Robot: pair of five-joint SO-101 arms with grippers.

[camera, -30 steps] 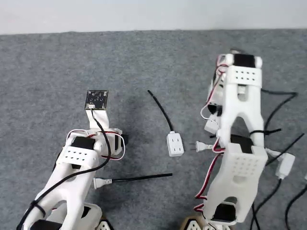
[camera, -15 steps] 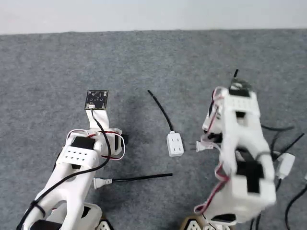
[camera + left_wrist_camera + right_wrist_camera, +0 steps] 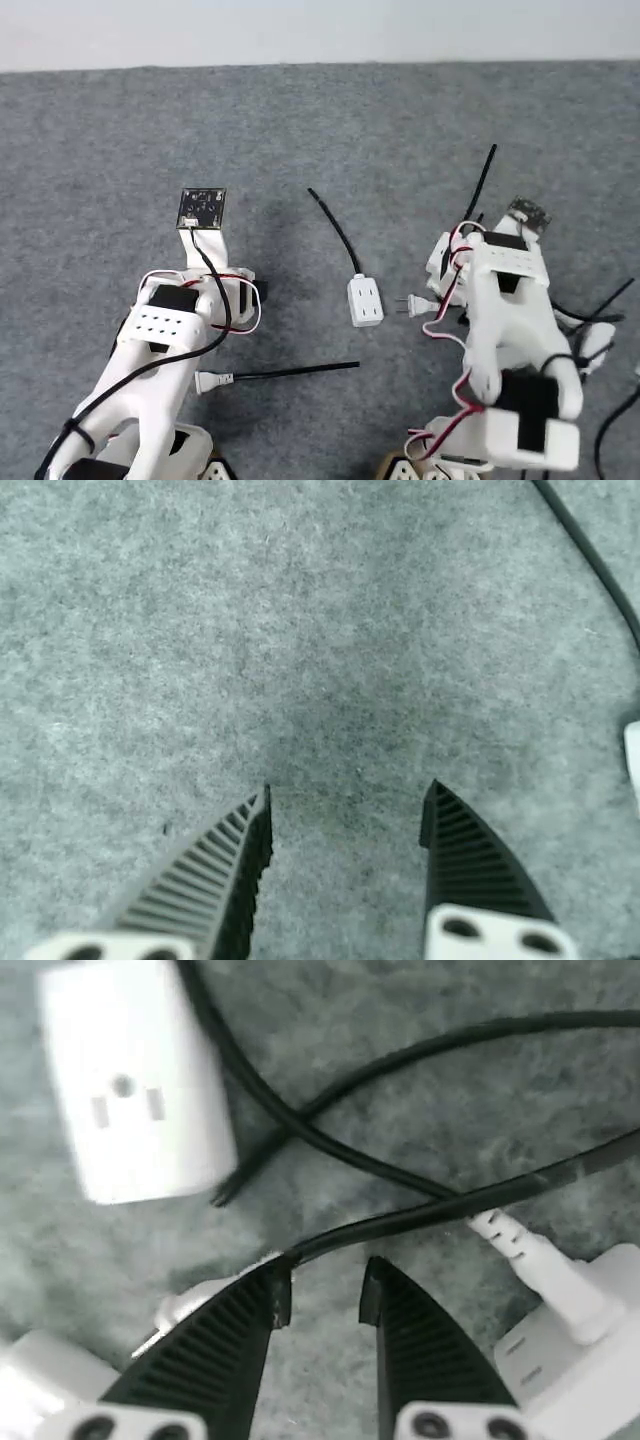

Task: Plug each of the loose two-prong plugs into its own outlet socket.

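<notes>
Your left gripper [image 3: 345,815] gapes wide, your right gripper [image 3: 322,1290] barely, both empty. A plug [image 3: 418,306] lies just beside the socket [image 3: 365,300]; a second plug [image 3: 207,381] near the front edge of the table [image 3: 120,130]

**Q:** Arms and grippers, counted?

**A:** Two arms, my left arm [image 3: 160,340] and my right arm [image 3: 510,300]. Two grippers, my left gripper [image 3: 347,795] and my right gripper [image 3: 325,1270], with two fingers each.

**Q:** Plugs?

**A:** Three plugs: the near plug [image 3: 207,381] beside my left arm, the centre plug [image 3: 420,306], and one seated in an outlet block by my right gripper.

**Q:** Outlet blocks?

**A:** Three counted: the centre outlet block [image 3: 365,300] and two outlet blocks [image 3: 135,1090] by my right gripper. Other white pieces there I cannot identify.
</notes>
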